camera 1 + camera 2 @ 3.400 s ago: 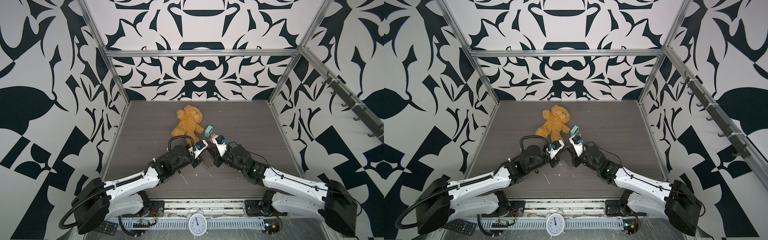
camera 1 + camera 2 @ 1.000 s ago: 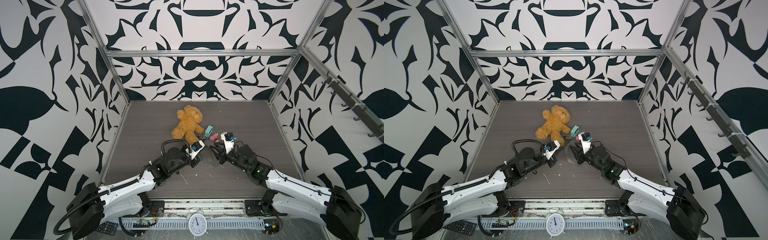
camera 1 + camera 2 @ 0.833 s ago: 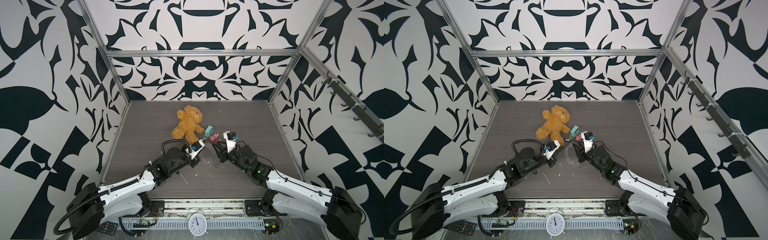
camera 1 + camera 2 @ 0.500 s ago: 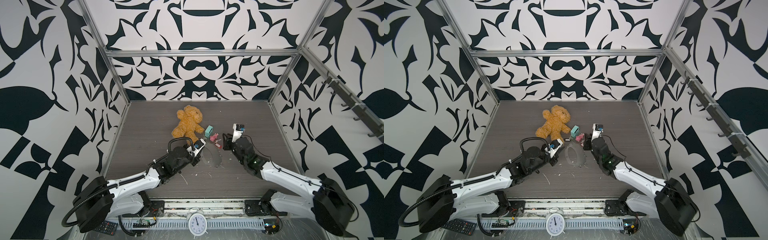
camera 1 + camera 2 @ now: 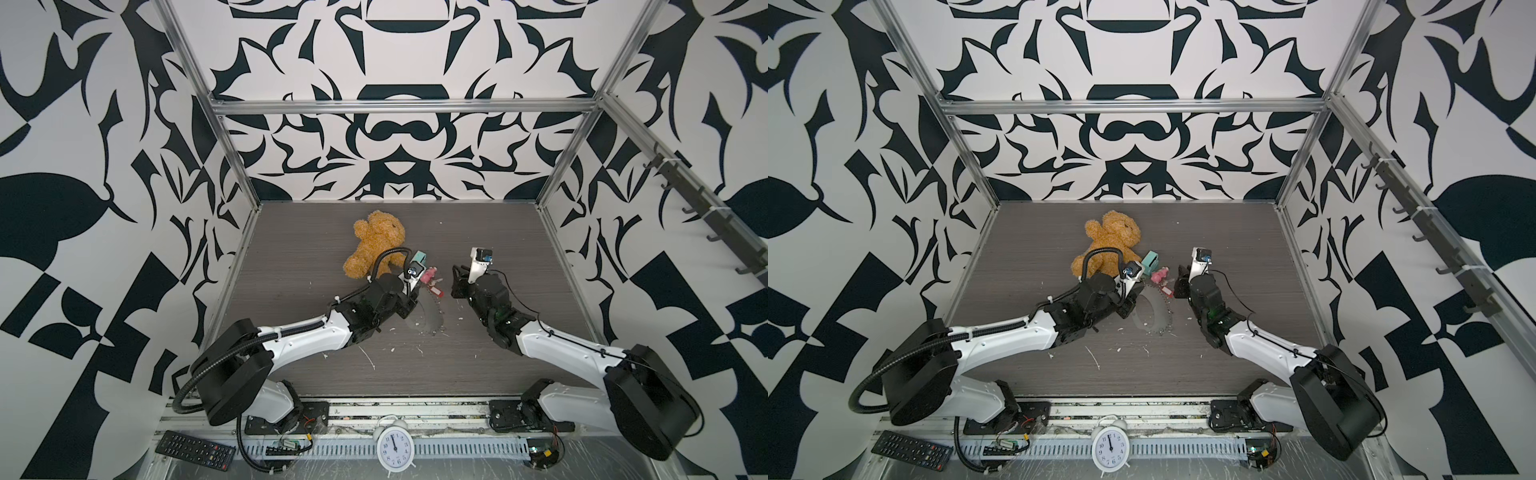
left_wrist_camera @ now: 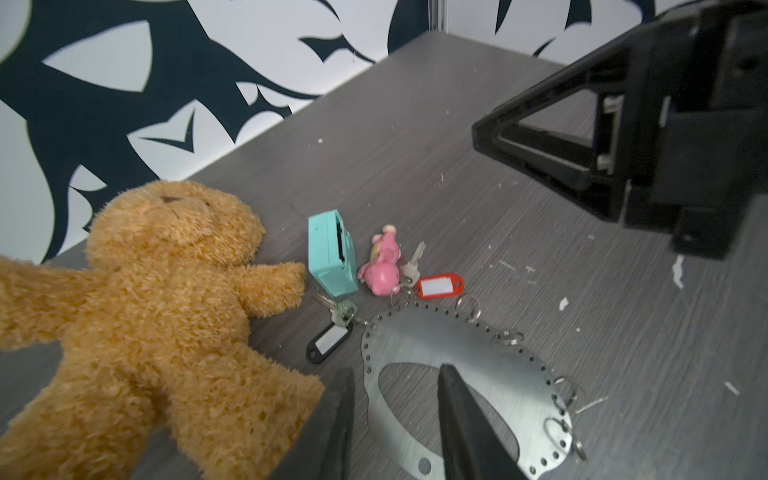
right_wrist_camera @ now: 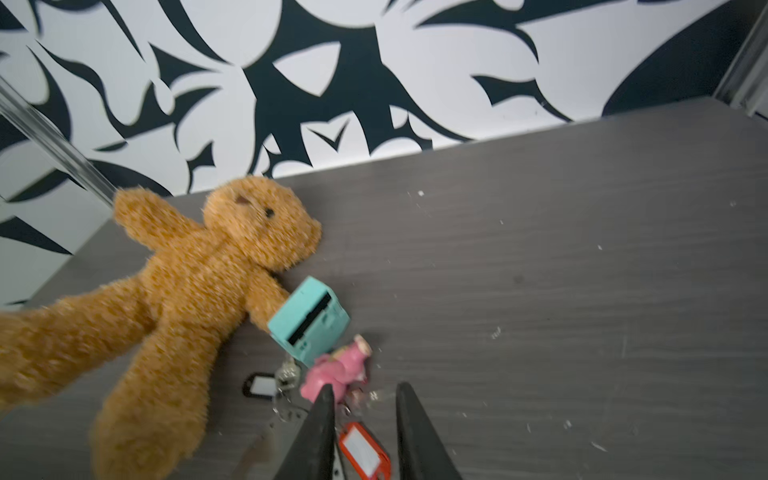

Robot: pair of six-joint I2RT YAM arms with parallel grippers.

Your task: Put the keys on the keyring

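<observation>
Grey metal plate (image 6: 436, 336), rim dotted with holes, lies flat on the table (image 6: 457, 124), just below frame centre in both top views. Small silver rings (image 6: 468, 305) sit along its rim.

Red tag (image 6: 439, 285) lies on the table just beside the rim, next to a pink figure (image 6: 384, 266) and a teal box (image 6: 332, 253). Black tag (image 6: 328, 343) lies at the rim too, against the teddy (image 6: 166, 291). Cannot tell whether either tag is hooked to a ring.

Left gripper (image 6: 397, 370) is well above the table. Its fingers are spread and well above the plate, not touching it.

Right gripper (image 7: 365, 385) is right of the cluster in both top views. Its fingers stand apart with a narrow gap, and the red tag shows on the table between them. They do not touch it.
</observation>
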